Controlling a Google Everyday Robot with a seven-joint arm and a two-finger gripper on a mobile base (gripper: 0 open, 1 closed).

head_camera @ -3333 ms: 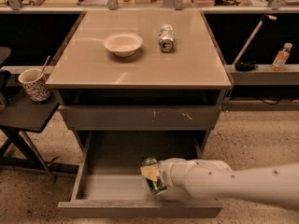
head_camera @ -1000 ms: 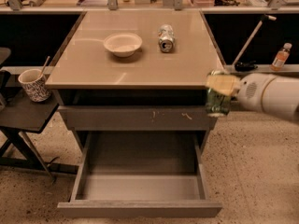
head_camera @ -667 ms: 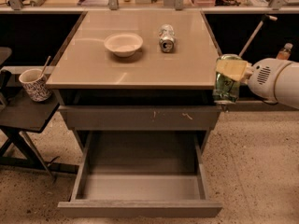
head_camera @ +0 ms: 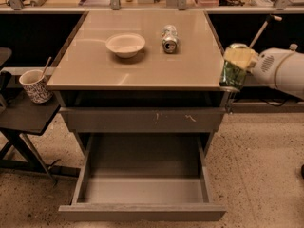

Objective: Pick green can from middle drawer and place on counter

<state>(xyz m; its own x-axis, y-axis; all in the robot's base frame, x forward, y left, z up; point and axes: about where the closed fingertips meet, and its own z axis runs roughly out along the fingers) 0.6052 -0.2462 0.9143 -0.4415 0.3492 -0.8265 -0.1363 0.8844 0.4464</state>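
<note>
- camera view, holding: the gripper [head_camera: 239, 60] is off the front right corner of the counter [head_camera: 142, 68], clamped on the upper part of the green can [head_camera: 232, 76]. the can hangs roughly upright below the fingers, touching no surface.
- camera view, reason for hold: gripping near the top leaves the can's base free, which suits setting it down flat on the counter. judged from this, the carry is at the transfer stage and placement is not yet done.
- camera view, position of the can: it appears just beside the counter's right edge, about level with the top, not over it. whether its base clears the edge cannot be told.
- camera view, drawer: the middle drawer [head_camera: 142, 212] stands pulled out with a bare grey floor, left open as the can's source. the scratched drawer front [head_camera: 142, 120] above it is closed.
- camera view, counter contents: a bowl [head_camera: 125, 44] and a paler can [head_camera: 169, 38] lying on its side sit toward the back, leaving the front right area free for placement.
- camera view, bystanders: a patterned cup [head_camera: 36, 85] rests on the dark side table [head_camera: 23, 118] at left, well apart from the work.
- camera view, change: 3.3 s ago the gripper held the can low inside the drawer. by 1.0 s ago it had risen to the cabinet's right front corner. since 0.7 s ago it sits slightly higher and barely shifted sideways. the bowl, paler can and cup have not moved.
</note>
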